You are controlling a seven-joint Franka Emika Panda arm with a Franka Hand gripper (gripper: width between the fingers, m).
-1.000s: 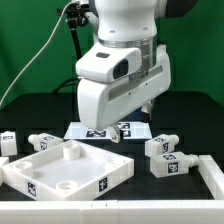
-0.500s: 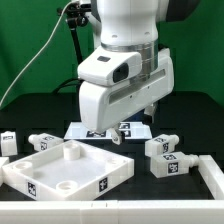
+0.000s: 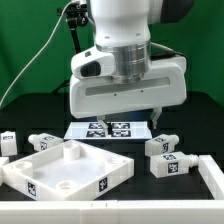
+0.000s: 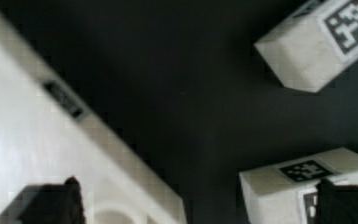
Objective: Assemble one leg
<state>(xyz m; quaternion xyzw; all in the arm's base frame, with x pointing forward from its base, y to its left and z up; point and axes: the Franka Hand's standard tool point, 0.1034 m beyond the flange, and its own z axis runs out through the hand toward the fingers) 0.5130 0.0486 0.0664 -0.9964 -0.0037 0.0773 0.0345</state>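
Black table (image 3: 40, 112): arm (image 3: 125, 70) turned since prev., claw (image 4: 202, 202) spread nr leg (image 4: 300, 168).

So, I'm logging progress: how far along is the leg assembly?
Done: nothing visible; the panel shows empty recesses and the legs lie loose on the table. In hand: nothing; the gripper is open, above two legs near the panel's edge. Left: likely grasping a leg and fitting it into the panel.
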